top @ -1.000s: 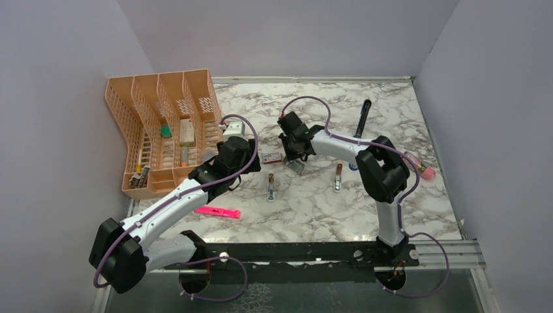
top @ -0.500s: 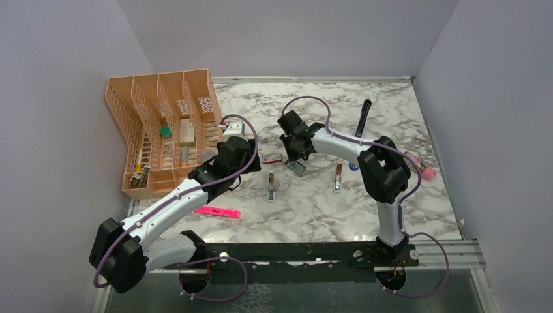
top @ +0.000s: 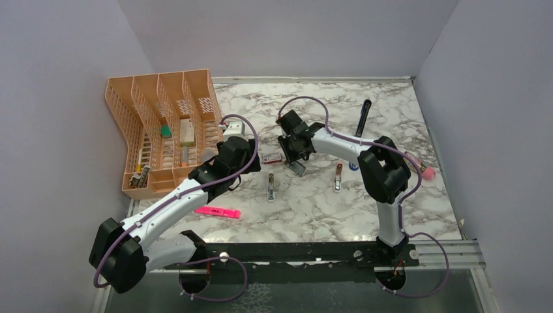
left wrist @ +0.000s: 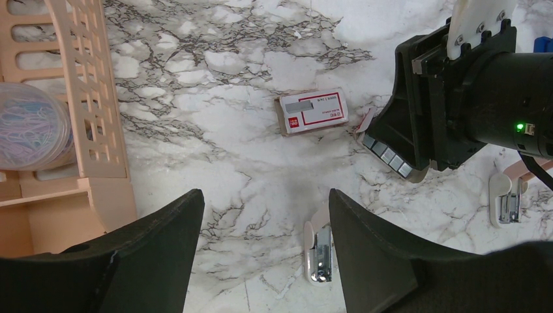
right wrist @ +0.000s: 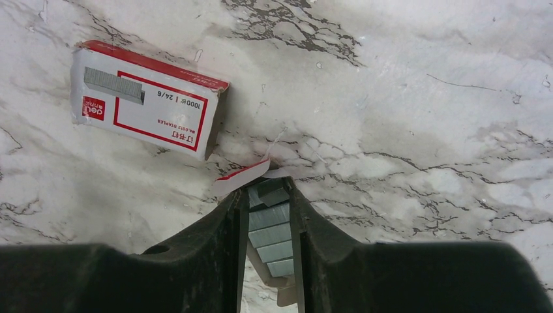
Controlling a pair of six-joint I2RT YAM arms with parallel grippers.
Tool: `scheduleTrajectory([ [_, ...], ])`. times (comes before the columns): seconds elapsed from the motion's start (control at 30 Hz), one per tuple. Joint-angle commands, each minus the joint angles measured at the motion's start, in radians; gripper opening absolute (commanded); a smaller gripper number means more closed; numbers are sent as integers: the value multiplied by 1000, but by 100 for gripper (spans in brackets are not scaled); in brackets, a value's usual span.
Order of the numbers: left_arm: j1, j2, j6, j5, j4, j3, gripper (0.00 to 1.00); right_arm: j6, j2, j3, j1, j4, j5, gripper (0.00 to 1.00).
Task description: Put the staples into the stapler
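Starting nearest the arm bases, a pink highlighter lies on the tabletop, well to the near side of the red-and-white box. Closer to the box, on the same near side, sits a small white piece with a metal clip. A second piece of the same kind lies off to the box's right.

The left gripper hangs to the left of the box, its fingers spread wide and holding nothing. Just right of the box, the right gripper is opening over the staples. Its parted fingers stand over the little tray of grey strips, with the tips low over the tabletop. A torn red-edged flap lies right at those tips.

A long black thing with a blue end lies well to the right of the box, partly hidden behind the right arm. Whether the stapler is hinged open cannot be told.

The likely trouble lies in the carry. The tray seems to hold several loose strips, so any tilt could slide them out and scatter them. The thin tray walls could also buckle or slip under a pinch. If the stapler is closed, nothing can go in until the free left gripper opens it.
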Motion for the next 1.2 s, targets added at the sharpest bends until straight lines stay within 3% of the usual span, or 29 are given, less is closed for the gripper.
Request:
scheduleTrajectory([
  [0.0, 6, 4, 2, -22, 6, 0, 71, -22, 22, 10, -2, 13, 9, 35],
  [0.57, 7, 4, 3, -20, 7, -2, 71, -44, 48, -17, -3, 45, -8, 34],
  [0.8, 7, -1, 3, -21, 5, -3, 71, -35, 35, -17, -8, 34, -5, 23],
  [1.17, 7, -2, 1, -20, 5, -5, 71, -9, 5, 9, -9, -22, 5, 22],
])
